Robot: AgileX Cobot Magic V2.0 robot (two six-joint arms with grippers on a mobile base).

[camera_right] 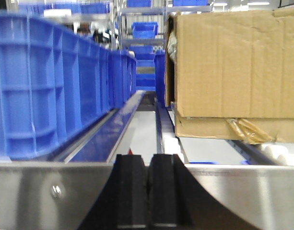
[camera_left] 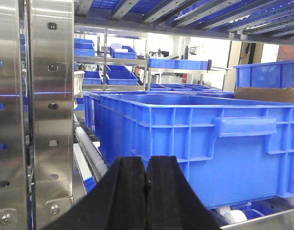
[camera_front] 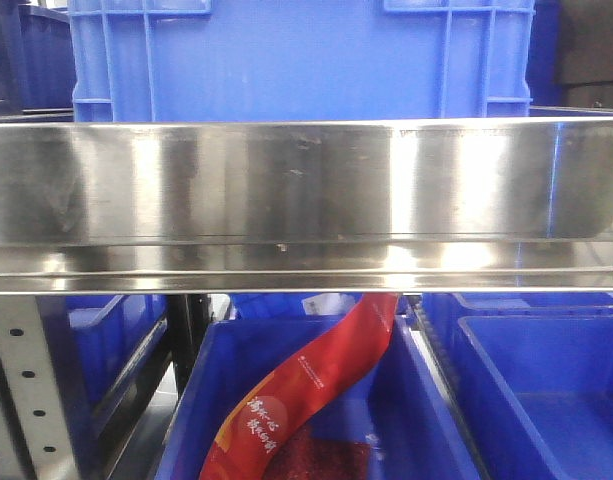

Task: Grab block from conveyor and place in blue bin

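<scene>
No block and no conveyor belt show in any view. A large blue bin [camera_left: 194, 143] stands on a roller shelf right in front of my left gripper [camera_left: 146, 165], whose black jaws are shut together with nothing between them. My right gripper [camera_right: 149, 163] is shut too and empty, its tips level with a steel crossbar [camera_right: 51, 191]. A row of blue bins [camera_right: 46, 91] runs along its left. In the front view another blue bin [camera_front: 296, 60] sits above a wide steel rail [camera_front: 306, 200]; neither gripper appears there.
A cardboard box [camera_right: 233, 67] sits on rollers to the right of the right gripper. A perforated steel upright [camera_left: 51, 96] stands close on the left gripper's left. Below the rail, an open blue bin [camera_front: 416, 410] holds a red bag [camera_front: 316, 380], with another bin [camera_front: 546, 400] beside it.
</scene>
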